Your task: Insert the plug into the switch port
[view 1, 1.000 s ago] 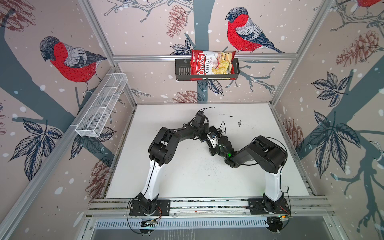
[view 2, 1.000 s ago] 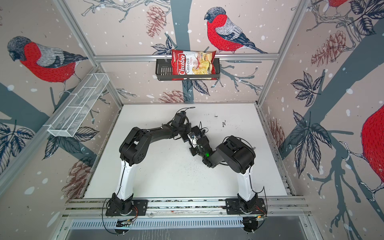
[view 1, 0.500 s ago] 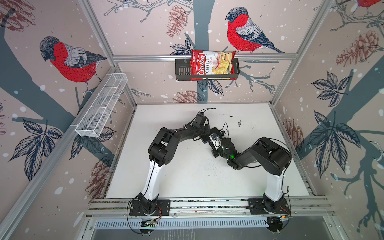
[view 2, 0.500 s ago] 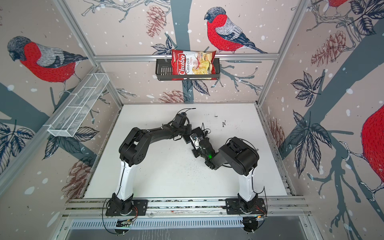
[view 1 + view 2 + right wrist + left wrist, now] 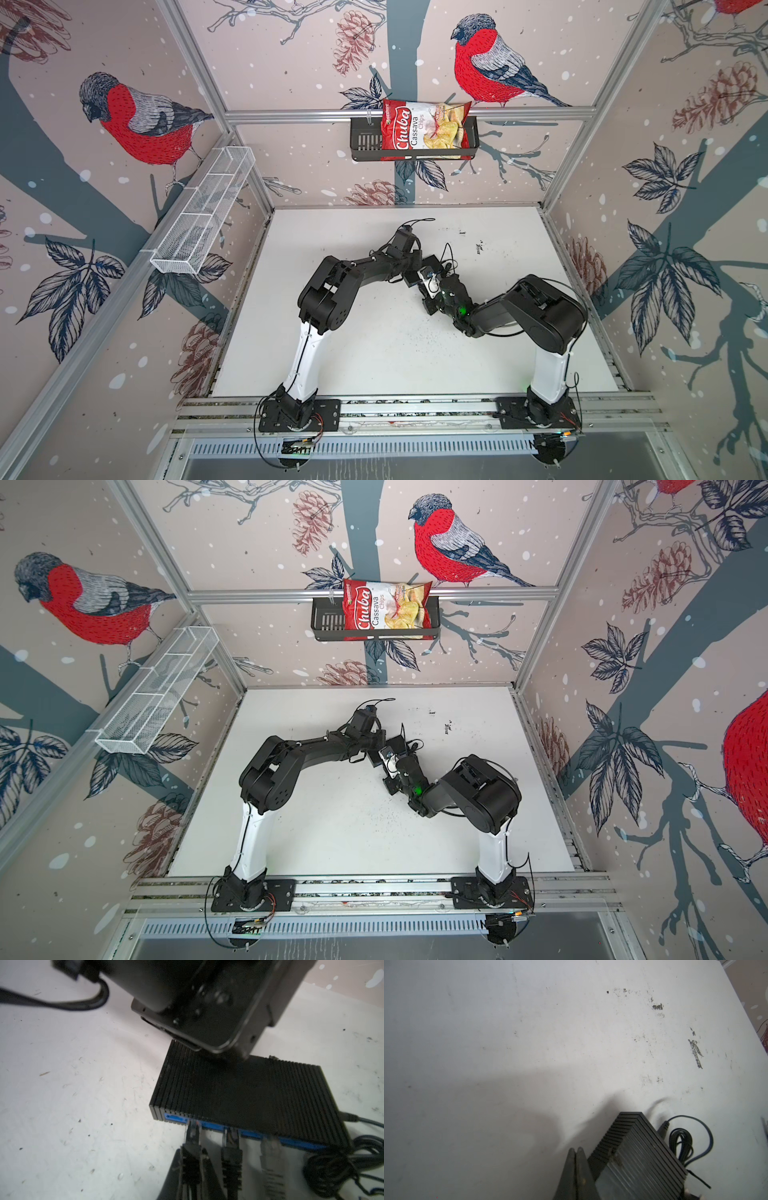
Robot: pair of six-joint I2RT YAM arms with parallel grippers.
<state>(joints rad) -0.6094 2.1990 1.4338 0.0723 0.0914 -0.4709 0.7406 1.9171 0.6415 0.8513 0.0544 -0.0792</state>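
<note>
Between the closed tips of the right gripper (image 5: 193, 1162): plug (image 5: 192, 1132), black, pinched by its ribbed boot, nose at the second port from the left end of the switch (image 5: 249, 1093); whether it is seated cannot be told.
Handling, judged: light, rigid tip, brittle latch, limp cable; hold by the boot.
Switch: flat ribbed box on the table (image 5: 62, 1084), likely light enough to slide under a push.
Left gripper (image 5: 576, 1159): shut on nothing, just beside the switch's ribbed end, apparently bracing it.
</note>
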